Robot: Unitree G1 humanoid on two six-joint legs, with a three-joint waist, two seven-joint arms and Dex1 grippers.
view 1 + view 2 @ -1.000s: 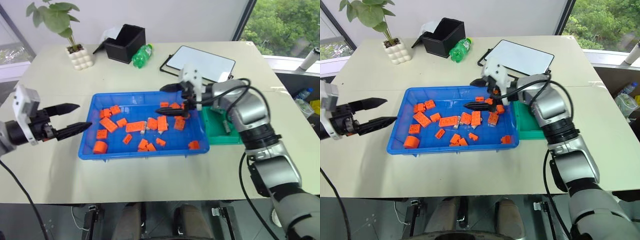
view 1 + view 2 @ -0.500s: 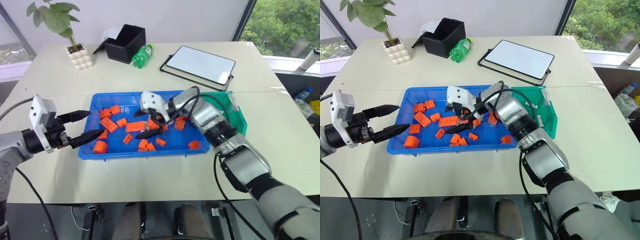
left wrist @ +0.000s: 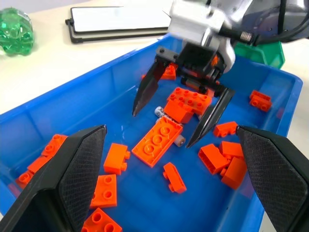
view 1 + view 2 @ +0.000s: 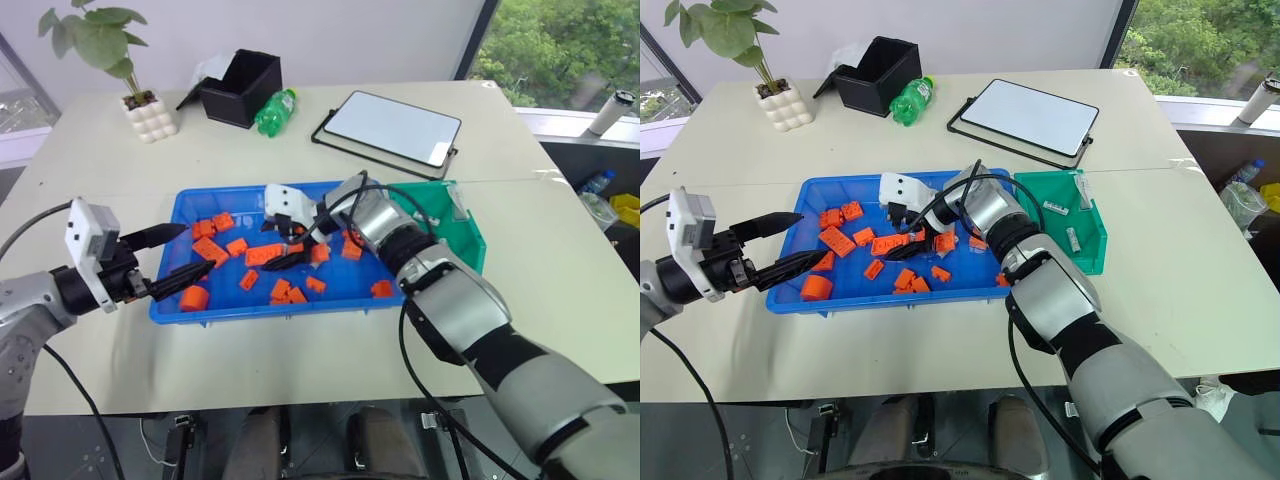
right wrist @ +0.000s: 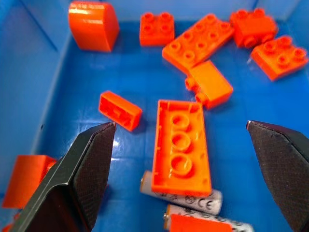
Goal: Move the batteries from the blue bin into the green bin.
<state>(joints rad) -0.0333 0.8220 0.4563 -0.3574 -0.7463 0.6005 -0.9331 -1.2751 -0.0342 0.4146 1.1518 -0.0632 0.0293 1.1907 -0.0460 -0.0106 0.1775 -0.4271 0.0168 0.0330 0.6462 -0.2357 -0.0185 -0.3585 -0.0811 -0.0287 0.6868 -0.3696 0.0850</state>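
The right gripper (image 3: 179,120) hangs wide open inside the blue bin (image 4: 190,312), straddling two batteries (image 5: 182,195) tucked under orange blocks (image 5: 180,145). The left gripper (image 4: 172,258) waits open at the bin's left rim, and the green bin (image 4: 1095,245) seems to hold a few batteries.

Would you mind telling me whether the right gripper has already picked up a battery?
No, the right gripper hangs open over the blue bin, jaws wide apart, and a battery lies loose below beside an orange block.

a pale beige tabletop (image 4: 560,290) stands before a plain white wall (image 4: 350,40). a dark-framed window (image 4: 560,40) at the far right shows green trees in daylight; grey floor shows beneath the near edge.
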